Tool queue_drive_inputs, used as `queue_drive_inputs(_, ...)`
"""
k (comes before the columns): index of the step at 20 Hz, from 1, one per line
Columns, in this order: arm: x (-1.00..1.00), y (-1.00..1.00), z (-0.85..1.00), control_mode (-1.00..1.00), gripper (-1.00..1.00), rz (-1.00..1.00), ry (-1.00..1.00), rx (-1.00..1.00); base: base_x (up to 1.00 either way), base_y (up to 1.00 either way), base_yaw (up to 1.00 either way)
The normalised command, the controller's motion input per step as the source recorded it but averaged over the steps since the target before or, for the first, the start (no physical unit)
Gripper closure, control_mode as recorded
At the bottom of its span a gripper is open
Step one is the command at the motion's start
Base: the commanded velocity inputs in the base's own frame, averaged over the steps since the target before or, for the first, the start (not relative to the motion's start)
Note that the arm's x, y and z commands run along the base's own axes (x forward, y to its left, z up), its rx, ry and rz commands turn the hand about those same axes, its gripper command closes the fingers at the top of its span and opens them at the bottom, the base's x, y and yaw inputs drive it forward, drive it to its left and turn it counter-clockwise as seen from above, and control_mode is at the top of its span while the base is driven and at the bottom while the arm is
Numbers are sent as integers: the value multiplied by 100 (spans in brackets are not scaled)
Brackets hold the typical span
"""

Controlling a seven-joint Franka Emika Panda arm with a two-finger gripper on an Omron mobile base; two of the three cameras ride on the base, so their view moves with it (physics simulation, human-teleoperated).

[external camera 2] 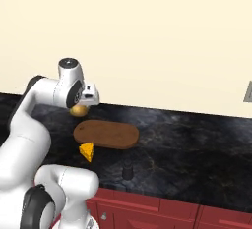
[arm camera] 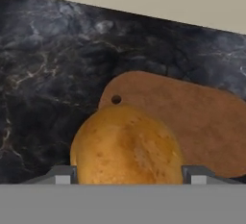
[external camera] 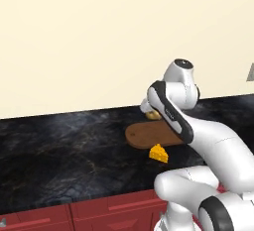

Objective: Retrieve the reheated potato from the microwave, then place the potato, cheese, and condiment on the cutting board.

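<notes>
Gripper [arm camera: 127,176]: fingers closed on the potato [arm camera: 126,146], one at each side of it.
Potato: held above the counter [external camera: 64,145], over the cutting board's [external camera 2: 110,133] handle end.
Cheese [external camera 2: 87,151]: on the counter, just in front of the board, probably not touching it.
Small dark object [external camera 2: 128,170]: upright, nearer the counter's front edge than the board; too small to identify.

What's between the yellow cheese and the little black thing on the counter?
Nothing. In the right base view, only bare dark countertop lies between the cheese and the small black object. The cutting board sits farther back.
</notes>
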Motion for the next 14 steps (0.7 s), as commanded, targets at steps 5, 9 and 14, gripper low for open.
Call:
queue_drive_inputs(5,45,4,-57,-100,100,2,6,0,0,0,0)
queue_drive_inputs(9,28,3,-54,-100,100,0,14,0,0,0,0)
queue_drive_inputs(14,23,11,-57,-100,100,0,14,0,0,0,0)
